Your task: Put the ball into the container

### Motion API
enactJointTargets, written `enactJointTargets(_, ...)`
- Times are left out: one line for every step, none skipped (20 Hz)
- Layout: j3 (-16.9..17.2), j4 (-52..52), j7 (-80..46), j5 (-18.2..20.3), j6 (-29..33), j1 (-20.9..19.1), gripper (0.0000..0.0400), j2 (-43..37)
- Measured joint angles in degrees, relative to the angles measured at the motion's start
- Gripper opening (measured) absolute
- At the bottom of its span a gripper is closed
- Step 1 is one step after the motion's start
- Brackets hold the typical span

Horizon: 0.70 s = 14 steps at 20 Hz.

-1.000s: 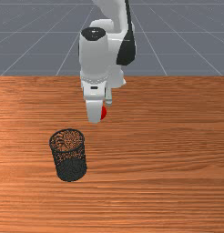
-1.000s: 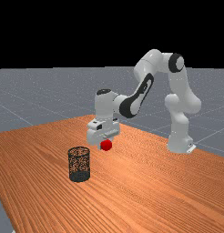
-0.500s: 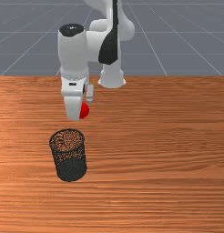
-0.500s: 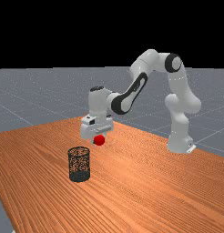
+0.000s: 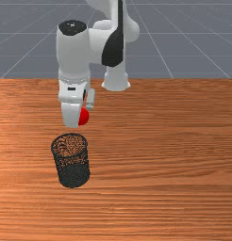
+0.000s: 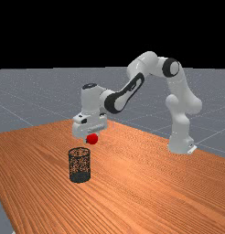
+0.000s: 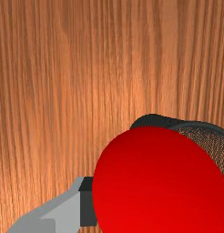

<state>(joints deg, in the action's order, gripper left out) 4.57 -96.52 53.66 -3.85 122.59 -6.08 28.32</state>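
While one red ball (image 6: 92,139) hangs above the bench (image 6: 146,183), clasped between two fingers (image 6: 87,141) parted to its width, one black mesh container (image 6: 80,177) stands upright nearby, lower than the ball, and one arm (image 6: 179,130) reaches in from the far view's right.

The wood table (image 5: 174,188) bears 1 mesh container (image 5: 73,176).

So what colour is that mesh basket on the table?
The mesh basket is dark grey, close to black, and the front view shows it best.
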Motion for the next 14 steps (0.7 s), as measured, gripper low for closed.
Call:
enactJointTargets(0.2,0.3,0.2,-0.4,0.1,0.0,0.0278,0.3)
enactJointTargets(0.0,0.7,1.4,0.3,-0.1,-0.7,0.0279,0.6)
enactJointTargets(-0.4,3.9,3.4,1.8,-3.9,-1.8,0.0279,2.2)
enactJointTargets(0.8,1.7,2.3,-0.6,-0.3,-1.3,0.0278,1.3)
enactJointTargets(-0.6,2.8,8.4,1.7,-1.0,-3.6,0.0278,1.9)
enactJointTargets(-0.4,3.5,9.2,1.8,-1.2,-4.3,0.0278,2.4)
enactJointTargets(-0.2,4.2,9.8,1.9,-1.4,-4.9,0.0279,2.8)
enactJointTargets(0.1,6.3,9.2,2.0,-2.3,-5.2,0.0279,4.1)
enactJointTargets(0.4,10.1,7.5,2.1,-5.4,-5.0,0.0279,6.2)
enactJointTargets(0.3,11.9,7.4,2.2,-6.2,-5.0,0.0278,7.3)
enactJointTargets(0.3,13.1,7.4,2.2,-6.7,-5.0,0.0278,8.1)
enactJointTargets(0.3,15.5,7.3,2.1,-8.5,-4.9,0.0278,9.4)
enactJointTargets(-0.1,13.9,8.8,2.2,-5.9,-5.2,0.0278,8.7)
enactJointTargets(0.2,16.6,7.4,2.2,-8.4,-4.9,0.0279,10.2)
